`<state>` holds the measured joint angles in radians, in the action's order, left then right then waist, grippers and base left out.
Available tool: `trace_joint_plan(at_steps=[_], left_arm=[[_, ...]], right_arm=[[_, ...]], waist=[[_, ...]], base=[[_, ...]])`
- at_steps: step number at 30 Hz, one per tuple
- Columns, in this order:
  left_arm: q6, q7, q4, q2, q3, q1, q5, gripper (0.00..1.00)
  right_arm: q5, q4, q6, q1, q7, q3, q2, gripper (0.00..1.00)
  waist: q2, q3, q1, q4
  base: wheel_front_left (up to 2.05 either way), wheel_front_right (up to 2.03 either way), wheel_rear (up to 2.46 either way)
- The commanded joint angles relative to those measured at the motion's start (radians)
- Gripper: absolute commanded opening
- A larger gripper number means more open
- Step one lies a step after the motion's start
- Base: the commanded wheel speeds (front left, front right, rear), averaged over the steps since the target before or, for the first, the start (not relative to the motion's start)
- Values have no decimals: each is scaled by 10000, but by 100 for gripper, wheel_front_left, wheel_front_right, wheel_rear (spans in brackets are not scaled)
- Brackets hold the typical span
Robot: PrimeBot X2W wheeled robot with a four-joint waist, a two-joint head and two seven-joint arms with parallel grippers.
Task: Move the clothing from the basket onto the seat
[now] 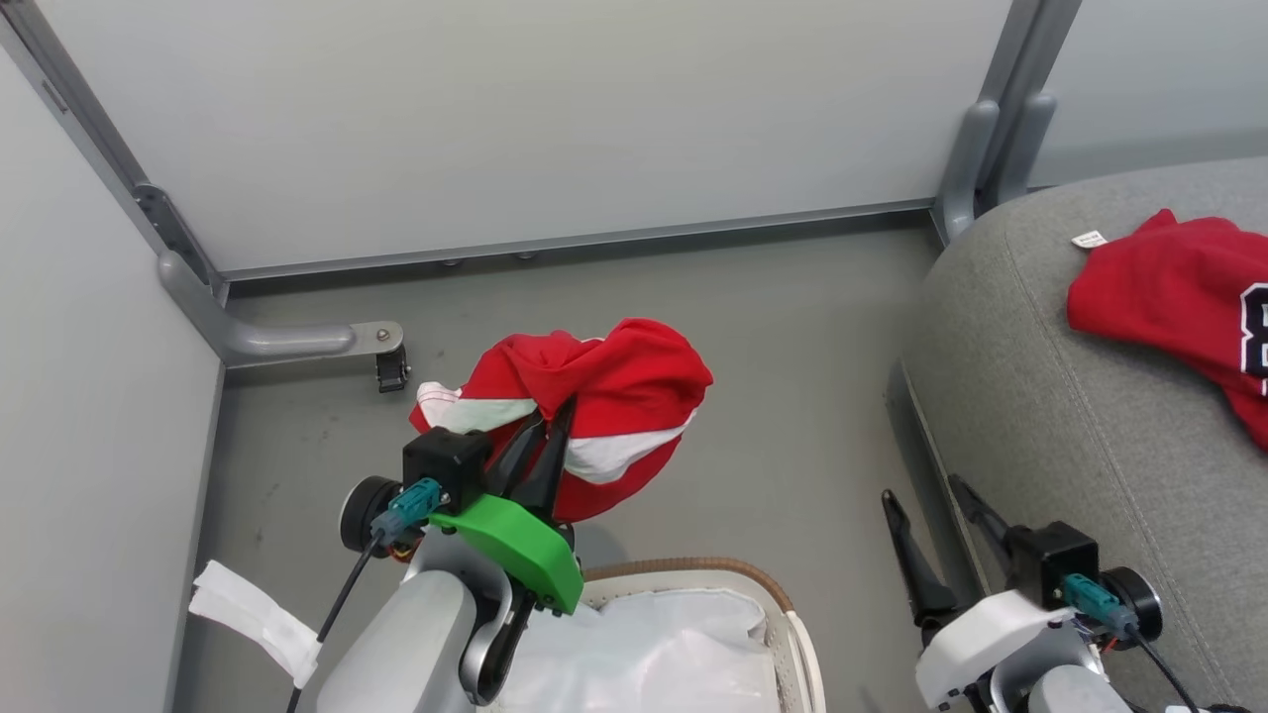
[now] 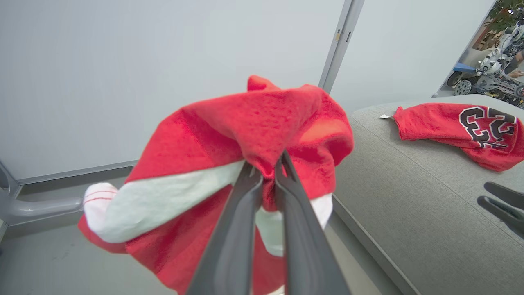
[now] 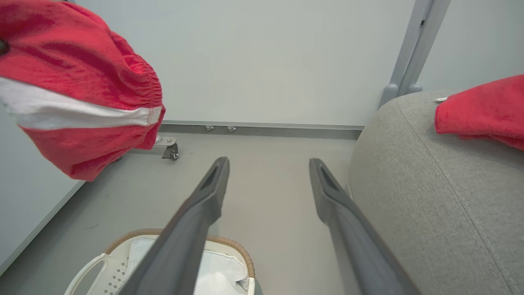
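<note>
Left gripper [image 1: 555,411] pinching red garment [image 1: 614,376] by small fold, in air over floor [image 1: 792,396], beyond far rim of basket [image 1: 693,566]. Seat [image 1: 1070,416] well to right, second garment [image 1: 1169,287] on it. Right gripper [image 1: 922,488] spread, empty. Risk: thin pinch slips during swing right, garment drops on floor.

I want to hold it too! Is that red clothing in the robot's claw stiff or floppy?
Probably floppy: the clothing bunches and droops around the left gripper. Likely light, since a thin pinch holds it. It may slump flat on the seat.
</note>
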<state>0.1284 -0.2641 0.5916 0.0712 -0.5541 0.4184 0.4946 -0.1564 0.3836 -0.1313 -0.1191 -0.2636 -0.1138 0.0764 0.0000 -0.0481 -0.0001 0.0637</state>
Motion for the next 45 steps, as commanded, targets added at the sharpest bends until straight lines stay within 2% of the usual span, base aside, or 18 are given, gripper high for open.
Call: trace_joint_plan(at_steps=[1,5,8,13,15,23,29,30,31,32,33,38,39,40,45], left_arm=[[22,-5,-139,-59,20,-79,-43,0],[22,-4,-456,-91,17,20,-129,0],[23,-5,-588,-132,-26,74,-150,0],[23,-5,-686,-175,-312,129,-18,0],[24,-5,-736,-180,-501,173,85,0],[24,-4,-1103,-193,-1626,283,920,0],[26,-4,-1213,-194,-2327,352,1429,0],[26,-4,-1225,-195,-2392,328,1538,0],[26,-4,-1226,-195,-2462,294,1632,0],[26,-4,-1211,-197,-2516,283,1656,0],[26,-4,-1198,-197,-2574,272,1708,0],[-34,4,-908,-185,-2624,215,1773,0],[-53,4,-876,-182,-2526,223,1774,27],[-57,2,-826,-179,-2496,227,1742,100],[-105,2,-664,-187,-2133,134,1225,100]], right_arm=[[8,-96,10,112,-14,-241,52,100],[61,-510,10,-114,-16,-1414,145,100],[131,-895,12,-586,-16,-2728,162,100],[9,-938,10,-1534,-16,-4179,89,100],[185,-616,10,-1855,-14,-4403,39,100],[1045,868,10,-2763,-11,-4210,-217,100],[365,1442,10,-3174,-11,-4599,-223,100],[284,1468,10,-3239,-11,-4647,-224,89],[125,1482,10,-3282,-11,-4698,-237,45],[55,1508,10,-3307,-11,-4720,-235,18],[-70,1521,10,-3337,-11,-4742,-229,0],[-305,1600,10,-3264,-19,-4550,-226,0],[-368,1613,13,-3178,-20,-4450,-226,0],[-400,1635,13,-3096,-20,-4336,-214,0],[-361,1557,12,-2548,-19,-3538,-225,0]], waist=[[0,303,1,-258],[0,318,1,-348],[0,272,1,-418],[0,232,1,-662],[0,211,1,-820],[0,175,1,-1623],[0,129,1,-2077],[0,123,1,-2102],[0,119,1,-2131],[0,114,1,-2143],[0,102,1,-2151],[0,45,1,-1898],[0,31,1,-1758],[0,24,1,-1642],[0,-1,1,-595]], base=[[0,0,0],[0,0,0],[0,0,0],[0,0,0],[0,0,0],[0,0,0],[0,0,0],[0,0,0],[0,0,0],[0,0,0],[0,0,0],[0,0,0],[0,0,0],[0,0,0],[0,0,0]])
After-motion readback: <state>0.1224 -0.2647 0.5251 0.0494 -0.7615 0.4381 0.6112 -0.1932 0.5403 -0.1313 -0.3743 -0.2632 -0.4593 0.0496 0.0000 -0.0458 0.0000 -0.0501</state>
